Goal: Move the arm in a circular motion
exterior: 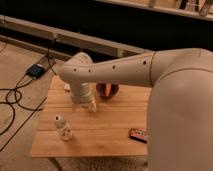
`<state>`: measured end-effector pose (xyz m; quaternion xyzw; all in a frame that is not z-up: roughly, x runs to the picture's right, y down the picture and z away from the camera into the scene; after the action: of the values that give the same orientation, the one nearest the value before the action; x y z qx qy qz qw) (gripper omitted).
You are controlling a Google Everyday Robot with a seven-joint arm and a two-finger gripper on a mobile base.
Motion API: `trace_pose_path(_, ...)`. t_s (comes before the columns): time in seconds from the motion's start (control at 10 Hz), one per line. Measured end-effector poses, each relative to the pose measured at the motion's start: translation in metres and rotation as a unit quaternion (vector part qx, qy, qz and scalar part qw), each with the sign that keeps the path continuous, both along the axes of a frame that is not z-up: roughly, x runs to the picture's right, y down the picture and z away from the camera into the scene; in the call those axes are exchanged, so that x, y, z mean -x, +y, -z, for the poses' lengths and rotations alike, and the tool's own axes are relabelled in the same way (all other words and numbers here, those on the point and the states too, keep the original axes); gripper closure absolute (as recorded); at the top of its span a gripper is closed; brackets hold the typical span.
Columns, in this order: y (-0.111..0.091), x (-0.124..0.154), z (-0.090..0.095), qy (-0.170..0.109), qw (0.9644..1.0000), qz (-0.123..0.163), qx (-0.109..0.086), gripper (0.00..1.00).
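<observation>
My cream-white arm (130,72) reaches from the right across a small wooden table (100,132). Its thick tubular segment has small dark holes and ends in a rounded joint (75,70) at the left. From there the wrist points down, and the gripper (84,105) hangs well above the table's middle. The gripper is not near the bottle or the bowl.
A small clear bottle (63,127) stands on the table's front left. A dark reddish bowl (107,90) sits at the back behind the arm. A dark flat packet (139,134) lies at front right. Cables (15,97) and a black box (37,70) lie on the floor at left.
</observation>
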<state>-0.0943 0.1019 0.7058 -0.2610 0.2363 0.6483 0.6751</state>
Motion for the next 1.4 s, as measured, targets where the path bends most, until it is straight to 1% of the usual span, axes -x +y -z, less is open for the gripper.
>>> trace_pose_path(0.2,-0.011,-0.02,-0.009,0.009,0.9999,-0.008,-0.007,0.35)
trace_pose_path(0.3,-0.024,-0.033,-0.017,0.013,0.9998,-0.01,-0.012,0.35)
trace_pose_path(0.4,-0.029,-0.037,-0.019,0.015,0.9997,-0.01,-0.013,0.35)
trace_pose_path(0.5,-0.042,-0.045,-0.023,0.02,0.9997,-0.006,-0.013,0.35)
trace_pose_path(0.6,-0.053,-0.048,-0.027,0.024,0.9996,0.002,-0.013,0.35)
trace_pose_path(0.8,-0.073,-0.041,-0.034,0.024,0.9995,0.015,-0.014,0.35)
trace_pose_path(0.9,-0.09,-0.03,-0.04,0.022,0.9993,0.028,-0.014,0.35)
trace_pose_path(1.0,-0.098,-0.021,-0.044,0.02,0.9991,0.034,-0.015,0.35)
trace_pose_path(1.2,-0.109,0.007,-0.05,0.007,0.9986,0.05,-0.016,0.35)
trace_pose_path(1.4,-0.113,0.037,-0.051,-0.013,0.9975,0.067,-0.015,0.35)
